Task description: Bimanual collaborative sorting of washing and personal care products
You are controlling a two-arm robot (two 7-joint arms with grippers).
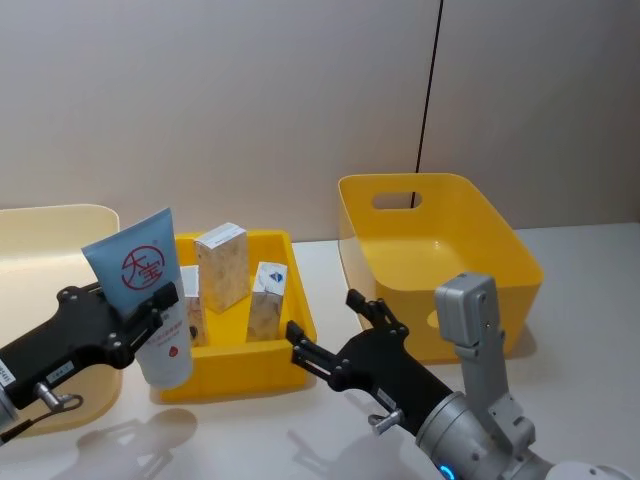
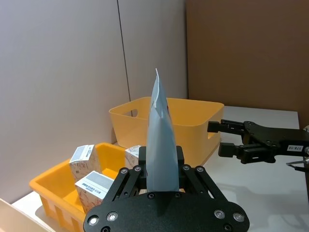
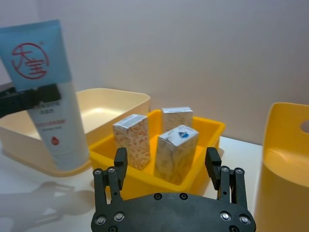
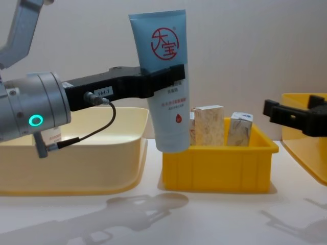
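The squeeze tube is light blue on its upper part and white on its lower part, with a red round logo near the flat crimped end and a small red drop mark lower down. It stands upright, crimped end up. The left gripper is clamped on its middle and holds it clear of the table.

The tube hangs at the left end of the small yellow bin, between that bin and the pale bin on the left. Whether its lower end is over the small bin or just outside it cannot be told.

Three whitish cartons with faint orange patterns stand upright inside the small yellow bin.

The right gripper hangs near the right end of the small yellow bin, jaws apart and holding nothing. The large yellow bin stands to the right.

View differences:
- The chest view shows the tube face-on, its lower end at the level of the small bin's rim. Two cartons show clearly.
- The left wrist view shows the tube edge-on as a thin blade between the fingers, with the right gripper farther off.
- The right wrist view shows all three cartons at once.
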